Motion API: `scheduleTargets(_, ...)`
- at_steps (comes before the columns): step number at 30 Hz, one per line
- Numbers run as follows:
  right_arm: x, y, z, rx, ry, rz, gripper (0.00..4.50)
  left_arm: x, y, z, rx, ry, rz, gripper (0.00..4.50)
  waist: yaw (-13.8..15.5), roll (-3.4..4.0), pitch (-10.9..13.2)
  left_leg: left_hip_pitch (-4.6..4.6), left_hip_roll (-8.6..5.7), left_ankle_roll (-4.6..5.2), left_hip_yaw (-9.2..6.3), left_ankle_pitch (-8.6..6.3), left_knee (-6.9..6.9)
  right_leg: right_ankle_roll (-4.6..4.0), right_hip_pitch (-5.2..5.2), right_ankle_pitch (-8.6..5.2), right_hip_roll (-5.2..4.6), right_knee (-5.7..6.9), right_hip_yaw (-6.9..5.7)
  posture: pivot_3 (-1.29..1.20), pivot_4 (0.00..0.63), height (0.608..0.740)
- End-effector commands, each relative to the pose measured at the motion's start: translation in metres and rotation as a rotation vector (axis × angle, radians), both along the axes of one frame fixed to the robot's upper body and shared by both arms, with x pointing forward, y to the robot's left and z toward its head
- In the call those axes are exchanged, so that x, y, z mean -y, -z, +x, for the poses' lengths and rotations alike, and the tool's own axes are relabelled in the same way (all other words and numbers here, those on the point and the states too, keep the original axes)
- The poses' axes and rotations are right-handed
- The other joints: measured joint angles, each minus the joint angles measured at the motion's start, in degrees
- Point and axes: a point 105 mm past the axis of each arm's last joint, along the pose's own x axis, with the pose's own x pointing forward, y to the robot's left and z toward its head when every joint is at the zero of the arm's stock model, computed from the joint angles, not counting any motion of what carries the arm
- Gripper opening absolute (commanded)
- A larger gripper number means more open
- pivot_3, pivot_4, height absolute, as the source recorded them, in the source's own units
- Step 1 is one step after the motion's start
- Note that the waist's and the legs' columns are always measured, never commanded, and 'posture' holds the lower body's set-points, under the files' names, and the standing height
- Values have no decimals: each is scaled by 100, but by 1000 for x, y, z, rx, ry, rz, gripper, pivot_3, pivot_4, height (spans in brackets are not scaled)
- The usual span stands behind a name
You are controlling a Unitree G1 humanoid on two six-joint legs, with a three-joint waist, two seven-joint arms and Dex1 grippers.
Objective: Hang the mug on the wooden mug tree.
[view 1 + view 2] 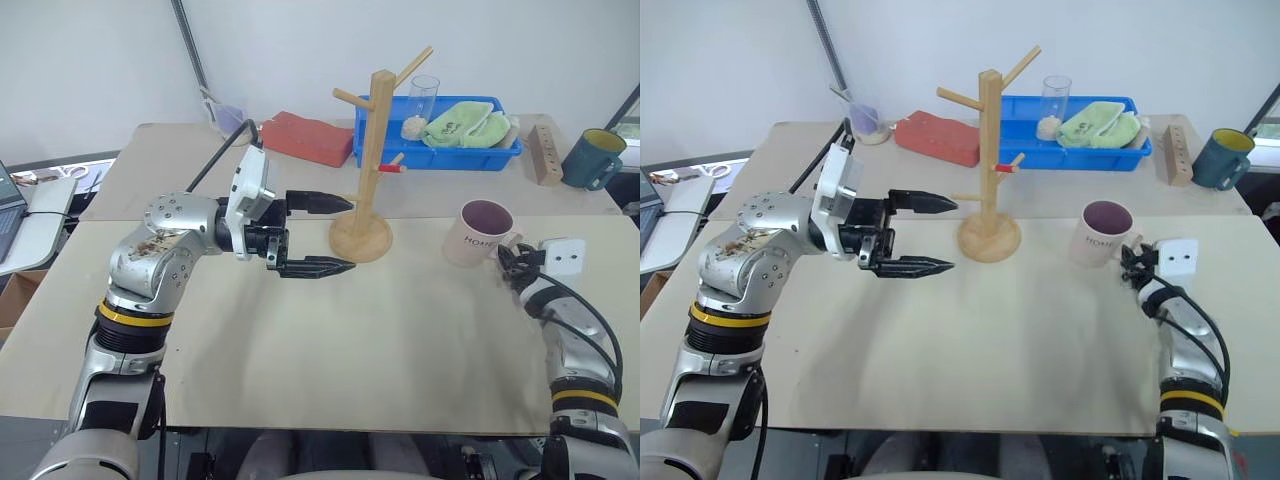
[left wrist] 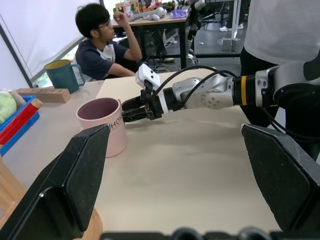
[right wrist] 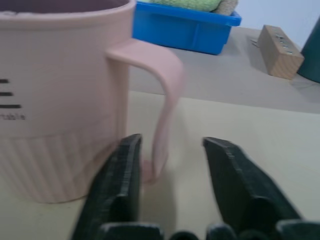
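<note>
While straddling mug (image 3: 60, 100) handle, right tool (image 3: 172, 165) – unclamped

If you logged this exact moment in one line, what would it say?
stage: grasping | right hand: fingers astride handle of mug, not clamped | left hand: open, waiting beside wooden mug tree | mug: on table, unhung

Matt pink ceramic mug (image 3: 60, 100) – pale smooth-wood mug tree (image 1: 372, 160) – glossy blue plastic tray (image 1: 440, 152)

Your left arm (image 1: 160, 255): silver metal housings with visible screws, a yellow-and-black ring above the elbow, white wrist block, black cable. Left end effector (image 1: 335, 235): two black tapered fingers. Right arm (image 1: 575, 345): silver, yellow band, looping black cables, white wrist block.
</note>
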Motion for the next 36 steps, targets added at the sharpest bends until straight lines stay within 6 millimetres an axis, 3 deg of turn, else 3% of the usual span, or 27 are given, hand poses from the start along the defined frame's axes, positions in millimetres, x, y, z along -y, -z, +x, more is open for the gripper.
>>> scheduleTargets(1, -5, -14, 2, 62, -29, -31, 321, -1, -5, -4, 38, 2, 1, 4500, 0, 1, -1, 0, 0, 0, 0, 0, 0, 0, 0, 0, 0, 0, 1, 0, 150, 740)
scheduleTargets(2, -6, -13, 2, 61, -31, -31, 28, -1, -4, -3, 39, 1, 1, 4500, -1, 3, -2, 0, 0, 0, 0, 0, 1, 0, 0, 0, 0, 0, 1, 0, 150, 740)
scheduleTargets(8, -4, -10, -1, 56, -31, -35, 28, -1, -4, -1, 43, -3, 4, 4500, -2, 10, -6, 0, 0, 0, 0, 0, 1, -2, 0, 1, 1, 0, 2, 0, 150, 740)
scheduleTargets(12, -6, -25, -4, 87, -72, -78, 28, -4, -7, 3, 47, -21, -12, 4500, 5, 13, -8, 0, 0, 0, 0, 0, 2, -1, 0, 1, 1, 0, 2, 0, 150, 740)
scheduleTargets(17, -60, -83, -17, 123, -420, -274, 28, -14, -14, 8, 17, -64, -59, 4500, -20, 26, -1, -2, -3, 0, 0, 0, 5, 14, -2, -7, 0, 0, 4, 0, 150, 740)
scheduleTargets(22, -101, -126, -24, 159, -604, -360, 28, -25, -20, 12, -8, -127, -95, 4500, -22, 12, 7, -3, 9, 4, -1, -3, 3, 18, 6, -9, 18, 3, 9, 0, 150, 740)
scheduleTargets(30, -134, -143, -16, 154, -737, -435, 28, -32, -40, 15, -44, -202, -198, 4500, 55, 19, 3, 0, 3, 3, -7, -2, 14, 16, -1, -8, 7, 0, 7, 0, 150, 740)
scheduleTargets(36, -140, -153, -7, 167, -752, -423, 28, -36, -36, 7, -68, -220, -188, 4500, 43, 20, 3, 2, 1, 2, -7, -1, 10, 8, -2, -3, 4, 0, 7, 0, 150, 740)
